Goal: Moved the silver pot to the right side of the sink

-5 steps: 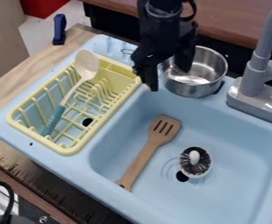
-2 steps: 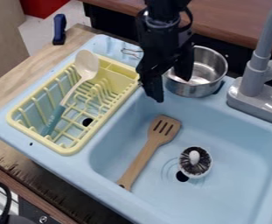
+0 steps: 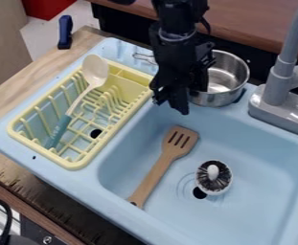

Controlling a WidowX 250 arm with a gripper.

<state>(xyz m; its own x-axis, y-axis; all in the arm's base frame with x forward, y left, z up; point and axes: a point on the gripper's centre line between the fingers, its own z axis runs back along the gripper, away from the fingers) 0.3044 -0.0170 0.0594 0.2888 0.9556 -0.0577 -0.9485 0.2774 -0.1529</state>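
The black gripper (image 3: pixel 173 101) hangs over the back edge of the blue sink (image 3: pixel 257 139), between the yellow rack and the silver pot (image 3: pixel 231 79). The pot stands upright on the ledge behind the basin, just left of the faucet. Part of the pot's left side is hidden behind the gripper. Whether the two touch, I cannot tell.
A wooden slotted spatula (image 3: pixel 163 165) and a round brush (image 3: pixel 213 177) lie in the basin. The yellow rack (image 3: pixel 84 160) on the left holds a spoon (image 3: pixel 95 72). At the right back rises the grey faucet (image 3: pixel 280 79).
My gripper has come forward and turned. The part of it that reached over the pot's opening is still over the opening's left side. The pot has stayed in place.
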